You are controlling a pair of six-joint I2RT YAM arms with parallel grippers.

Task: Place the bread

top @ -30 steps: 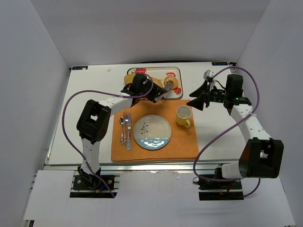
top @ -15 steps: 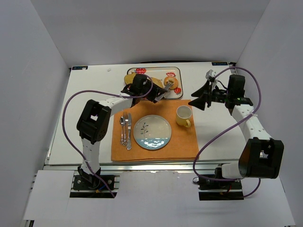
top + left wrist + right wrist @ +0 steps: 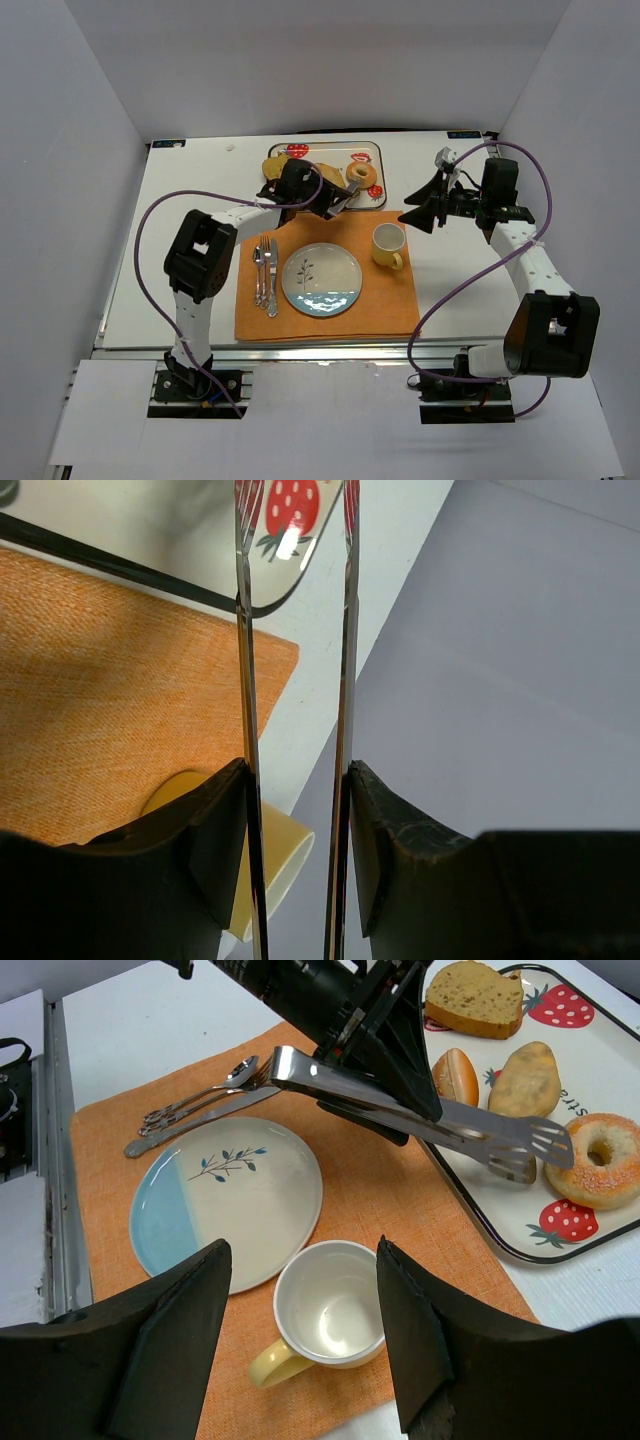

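Eyeing the bread [image 3: 362, 176] from above: it sits on the tray [image 3: 325, 155] at the 3 o'clock end. The tongs [image 3: 430, 1120] have their tips just at its 8 o'clock edge, not around it. We reckon they could shove the ring sideways or only nip its rim, so it drops short of the plate [image 3: 225, 1200]. Left gripper [image 3: 295, 850] is clamped on the tongs' arms. Right gripper [image 3: 300, 1250] hangs spread and empty at the cup's [image 3: 388, 245] 1 o'clock.

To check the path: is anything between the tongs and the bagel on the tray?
Nothing visible. The tongs, held by the left gripper, reach the bagel at its edge on the tray; the rolls lie aside.
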